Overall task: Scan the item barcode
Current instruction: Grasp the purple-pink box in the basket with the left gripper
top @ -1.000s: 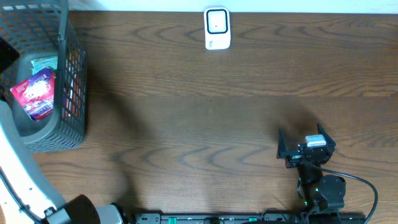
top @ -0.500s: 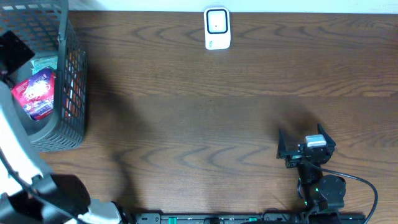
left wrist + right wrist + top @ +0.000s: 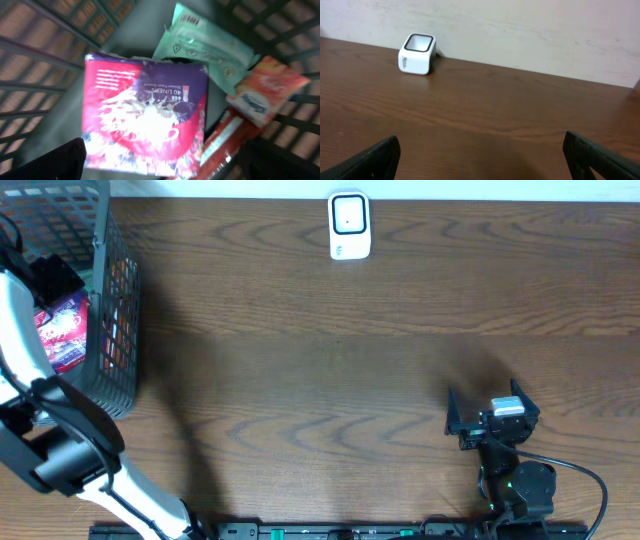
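Dark wood surface (image 3: 330, 380) is backed by a pale wall (image 3: 520, 30), with a white scanner (image 3: 349, 225) set at top centre. In the grey basket (image 3: 118, 300) at upper left, the purple-pink liner pack (image 3: 145, 115) is found lying flat directly beneath the left arm (image 3: 25, 340), whose jaws are spread and empty. The right arm (image 3: 495, 420), at lower right, is well apart, its jaws likewise spread.

We see a dark brown bench (image 3: 330, 360) with wavy wood grain, a white scanner (image 3: 349, 225) with a black-rimmed face, and a grey mesh basket (image 3: 118, 370). In it we make out a magenta-and-purple pack (image 3: 145, 115) with a white splash and white lettering, a mint-green pouch (image 3: 210, 45), an orange pack (image 3: 272, 87) and a red pack (image 3: 222, 137).
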